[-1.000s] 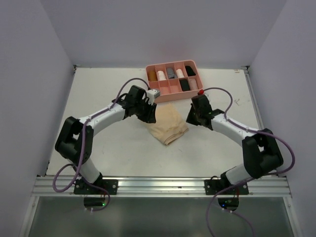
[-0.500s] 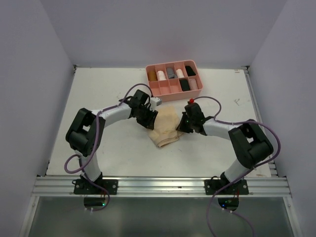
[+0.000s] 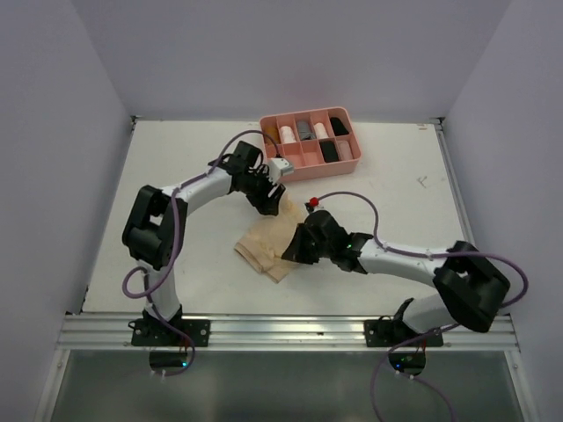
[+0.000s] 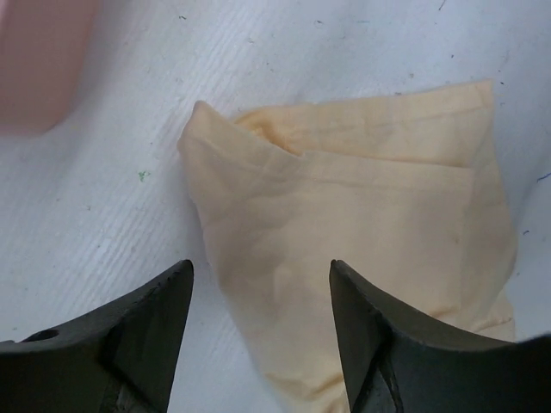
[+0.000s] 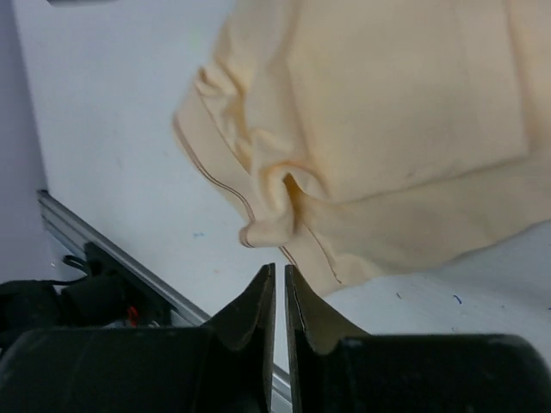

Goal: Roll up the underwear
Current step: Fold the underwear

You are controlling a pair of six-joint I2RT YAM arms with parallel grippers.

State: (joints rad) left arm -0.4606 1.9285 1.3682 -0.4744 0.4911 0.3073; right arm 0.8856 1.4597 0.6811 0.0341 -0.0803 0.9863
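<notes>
Underwear (image 3: 264,243) flat: left claw (image 4: 260,270) apart above it, right claw (image 5: 280,269) together at hem

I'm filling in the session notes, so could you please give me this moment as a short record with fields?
garment: pale tan underwear, folded flat on the table, not rolled
left claw: open, over the garment's far end
right claw: shut, empty, tips just off the garment's hem
tray: pink divided tray at the back, rolled items inside
</notes>
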